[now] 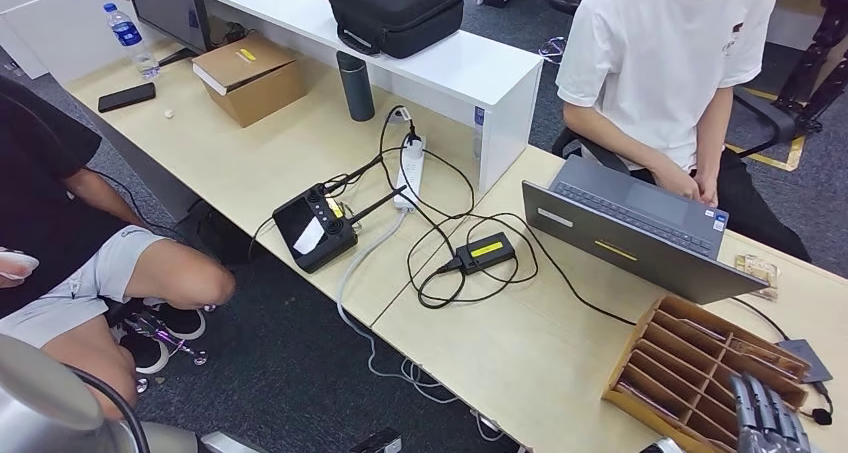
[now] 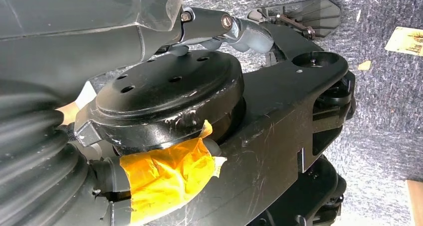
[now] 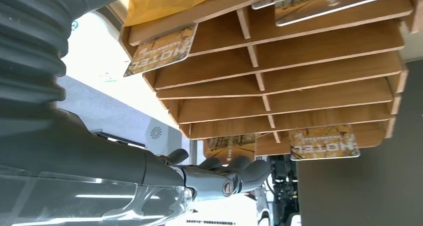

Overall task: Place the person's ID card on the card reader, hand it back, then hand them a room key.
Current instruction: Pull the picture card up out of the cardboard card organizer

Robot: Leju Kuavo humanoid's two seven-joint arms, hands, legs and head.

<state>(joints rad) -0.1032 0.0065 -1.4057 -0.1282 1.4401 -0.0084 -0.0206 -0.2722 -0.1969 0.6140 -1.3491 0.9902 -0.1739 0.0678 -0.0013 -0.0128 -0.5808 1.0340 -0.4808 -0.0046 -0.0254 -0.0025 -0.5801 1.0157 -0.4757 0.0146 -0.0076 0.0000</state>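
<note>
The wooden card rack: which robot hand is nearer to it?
Right. The right hand is at the card rack; the left hand hangs low over the carpet beside the robot's body.

Wooden rack (image 1: 668,358) right of laptop (image 1: 628,228) (cards (image 3: 324,142) in slots), on desk (image 1: 520,363)

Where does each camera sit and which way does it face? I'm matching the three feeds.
Head view: high on the body, facing down at the desk; right hand at the wooden card rack.
Left wrist view: behind the left hand, facing grey carpet.
Right wrist view: behind the right hand, facing the rack.
Shared: head and right wrist views both show rack and right hand.
</note>
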